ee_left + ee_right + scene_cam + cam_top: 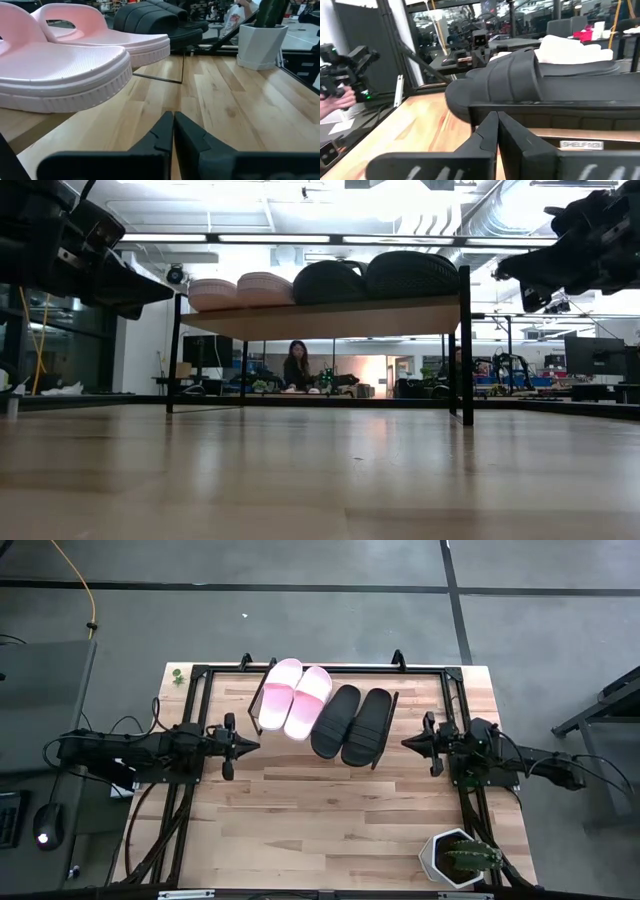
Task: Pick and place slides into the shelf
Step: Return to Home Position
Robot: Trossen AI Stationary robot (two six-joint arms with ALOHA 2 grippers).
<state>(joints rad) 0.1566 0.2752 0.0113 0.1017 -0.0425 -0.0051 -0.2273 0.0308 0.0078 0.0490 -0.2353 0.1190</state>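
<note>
Two light pink slides (294, 698) and two black slides (352, 723) lie side by side, soles down, on the slanted wooden shelf (330, 316) at the table's far middle. In the low view the pink slides (240, 290) and the black slides (375, 277) sit on top of the shelf board. My left gripper (255, 744) is shut and empty, left of the shelf, near the pink slides (65, 75). My right gripper (406, 743) is shut and empty, right of the shelf, beside the black slides (520, 80).
A white pot with a green plant (458, 858) stands at the table's near right corner; it also shows in the left wrist view (262, 37). The black metal frame (200, 680) rims the table. Bare wooden tabletop (320, 820) lies on the shelf's near side.
</note>
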